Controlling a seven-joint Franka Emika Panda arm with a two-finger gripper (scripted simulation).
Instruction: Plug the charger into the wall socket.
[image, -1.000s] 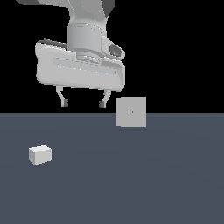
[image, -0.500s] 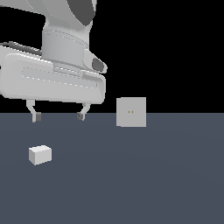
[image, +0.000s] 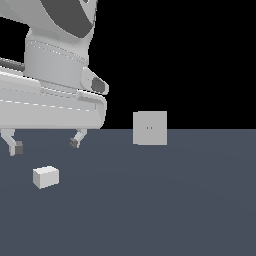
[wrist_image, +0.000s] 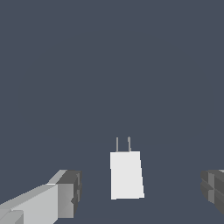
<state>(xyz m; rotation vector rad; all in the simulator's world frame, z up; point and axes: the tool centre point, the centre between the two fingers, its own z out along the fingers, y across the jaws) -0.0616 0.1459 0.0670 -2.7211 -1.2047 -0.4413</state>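
You are looking at the small off-white rectangular charger block (image: 45, 177) lying on the dark slate-blue worktop (image: 165, 210), toward the exterior view's left, while the flat upright light-grey square socket panel with two tiny yellowish holes (image: 150, 128) is standing well apart from it, toward the exterior view's right and further back. The gripper (image: 45, 145) is hanging above the charger (wrist_image: 126, 175) with its fingers spread wide and nothing between them; in the wrist view the block is sitting between the two dark fingertips (wrist_image: 69, 193), not touched by either. Two thin grey prongs (wrist_image: 123, 144) are sticking out of one short end of the block, and which way they point relative to the socket cannot be told from here. The charger looks rigid, light and smooth-sided, so it is likely to slip or twist if you pinch it off-centre. You will probably do best taking hold across its two long flat sides, near the middle of the body, keeping clear of the prongs, which look thin enough to catch or deflect the block. A square, centred grip matters, since the prongs must later line up with those tiny holes.
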